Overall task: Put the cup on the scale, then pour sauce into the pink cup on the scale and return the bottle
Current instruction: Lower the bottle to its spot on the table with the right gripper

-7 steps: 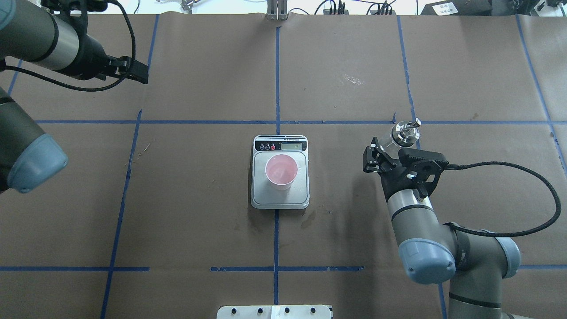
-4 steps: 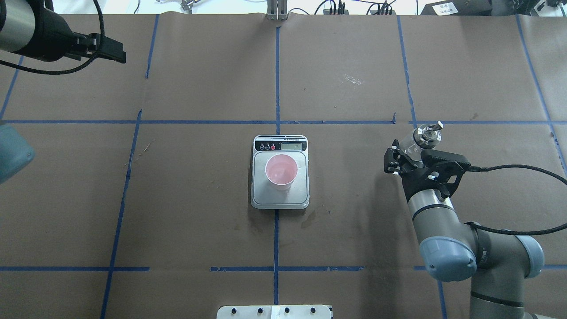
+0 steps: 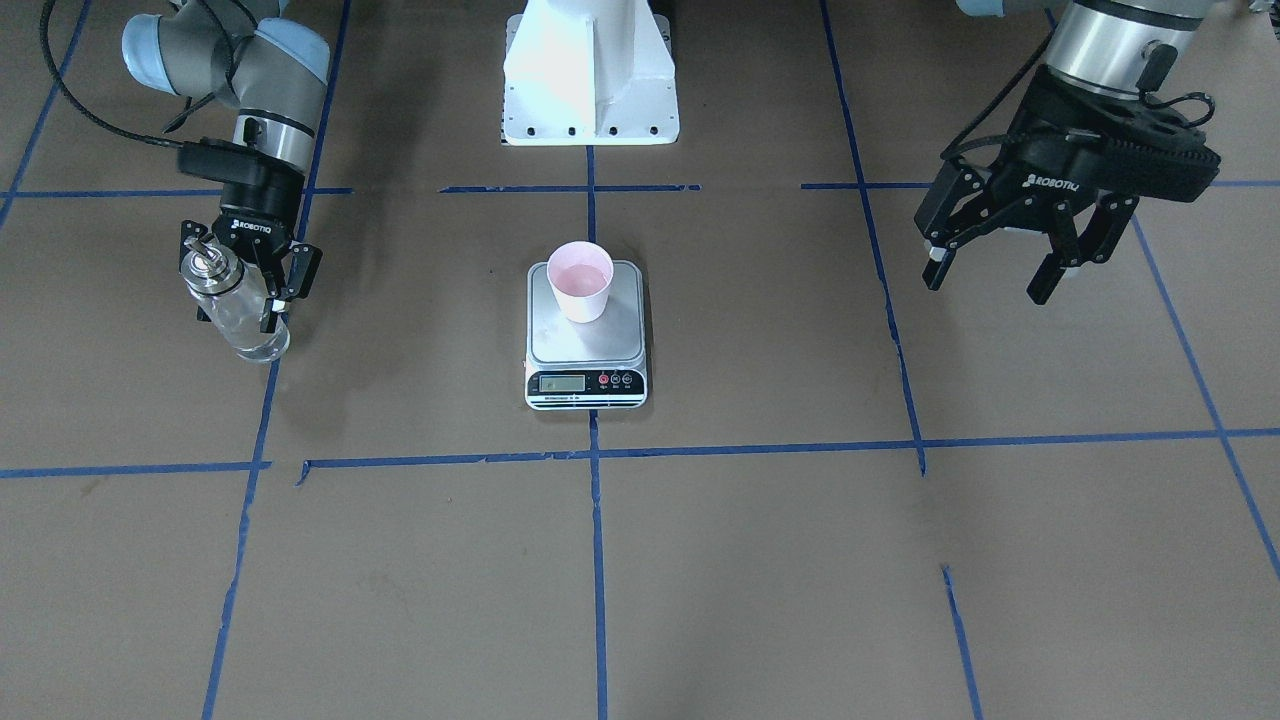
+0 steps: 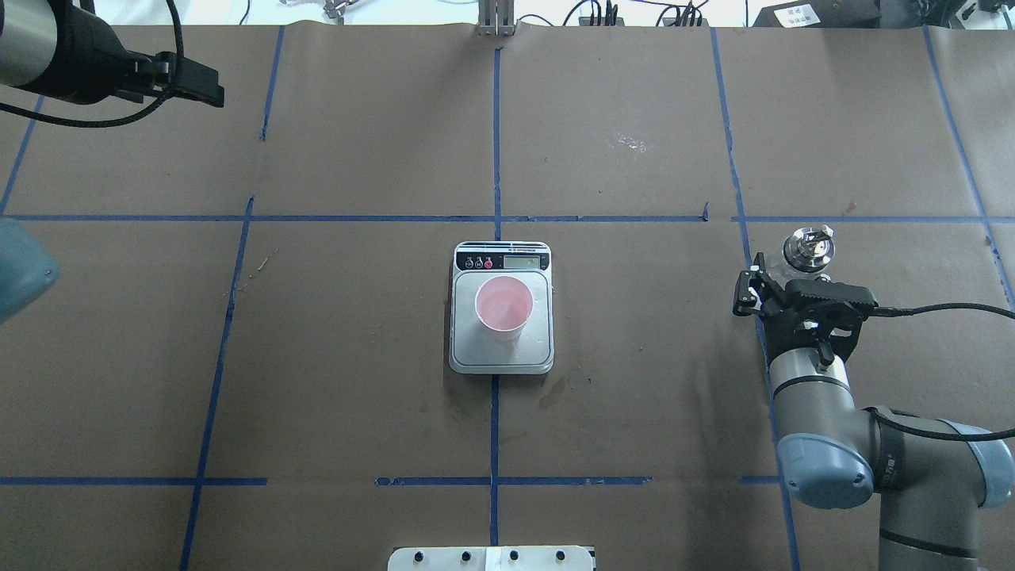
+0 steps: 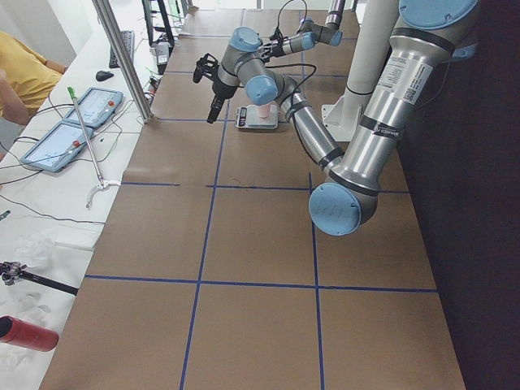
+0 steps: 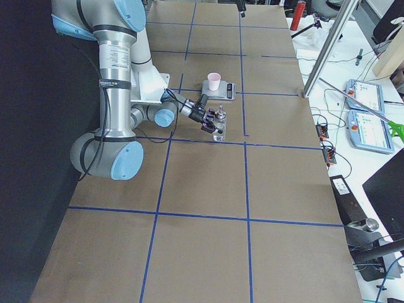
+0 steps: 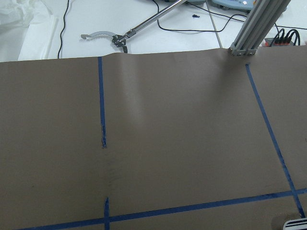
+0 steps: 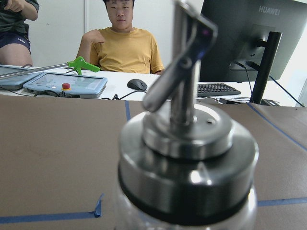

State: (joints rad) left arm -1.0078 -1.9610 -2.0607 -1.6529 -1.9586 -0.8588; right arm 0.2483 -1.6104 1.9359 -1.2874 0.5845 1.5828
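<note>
one second on, right hand [image 3: 238, 320], pinching the bottle [image 3: 228, 295], has carried it away from the scale [image 3: 585, 345]; release looks next.

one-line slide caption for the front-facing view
Right gripper holds the bottle off to the side; the cup stands on the scale; left gripper hangs open.

The worktop [image 4: 634, 396] under the right claw [image 3: 243, 300] is covered in brown paper [image 4: 357, 159] crossed by blue tape [image 4: 496, 119]. Ahead of that claw, a white desk [image 8: 165, 91] carries a keyboard [image 8: 218, 89], mouse [image 8: 137, 85] and dark monitor [image 8: 240, 28]; a person [image 8: 125, 50] in yellow sits there, pale wall [image 8: 57, 28] behind.
</note>
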